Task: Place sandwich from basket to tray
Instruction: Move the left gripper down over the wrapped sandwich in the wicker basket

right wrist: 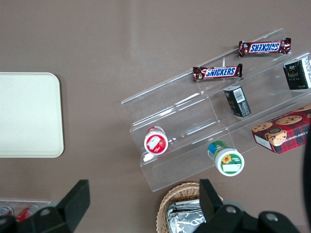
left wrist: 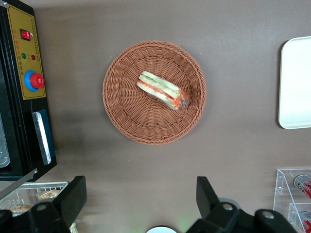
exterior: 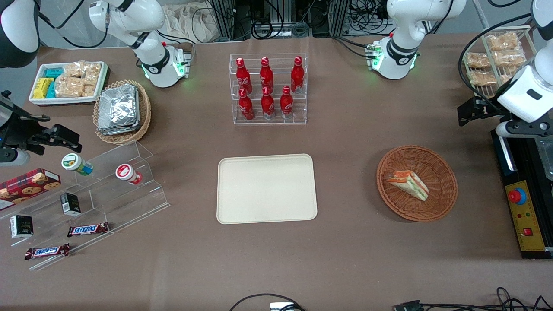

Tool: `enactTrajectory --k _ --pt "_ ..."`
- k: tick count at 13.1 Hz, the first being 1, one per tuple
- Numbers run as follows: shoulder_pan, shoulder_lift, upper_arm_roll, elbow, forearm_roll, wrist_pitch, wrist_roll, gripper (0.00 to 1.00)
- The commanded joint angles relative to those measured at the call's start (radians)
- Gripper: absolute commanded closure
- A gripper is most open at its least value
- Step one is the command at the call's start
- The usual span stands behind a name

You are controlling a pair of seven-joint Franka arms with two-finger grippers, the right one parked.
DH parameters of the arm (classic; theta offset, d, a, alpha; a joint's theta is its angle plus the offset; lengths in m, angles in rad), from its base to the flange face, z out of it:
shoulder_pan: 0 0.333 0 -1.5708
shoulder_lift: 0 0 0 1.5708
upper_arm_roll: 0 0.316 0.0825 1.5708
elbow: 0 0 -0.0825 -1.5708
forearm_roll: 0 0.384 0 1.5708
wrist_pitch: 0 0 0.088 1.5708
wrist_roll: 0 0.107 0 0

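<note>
The sandwich (exterior: 408, 185) (left wrist: 163, 91), a white-bread wedge with orange-red and green layers, lies on its side in the round reddish-brown wicker basket (exterior: 440, 190) (left wrist: 121, 97). The cream tray (exterior: 266, 188) (left wrist: 296, 82) lies flat and bare beside the basket, toward the parked arm's end. The left arm's gripper (exterior: 465, 113) (left wrist: 141, 194) hangs high above the table. It is farther from the front camera than the basket and toward the working arm's end. It is open wide, with only brown table between its black fingers (left wrist: 73, 195).
A black control box with a red button (exterior: 525, 211) stands beside the basket at the working arm's end. A wire rack of snack packets (exterior: 497, 56) is near the gripper. A clear rack of red bottles (exterior: 268, 88) stands farther back than the tray.
</note>
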Motion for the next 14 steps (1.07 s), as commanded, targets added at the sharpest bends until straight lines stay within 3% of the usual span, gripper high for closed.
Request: enactTrajectory --k 1,9,12,14 --pt "-0.001 0.006 -0.003 0.021 -0.016 -0.018 -0.043 0.00" --pt "0.002 0.029 0.000 0.023 -0.013 -0.015 -0.054 0.00" --pt "0.007 0.099 0.005 0.024 -0.011 -0.001 -0.190 0.00" --pt "0.007 0.164 0.004 0.020 -0.011 0.028 -0.372 0.00"
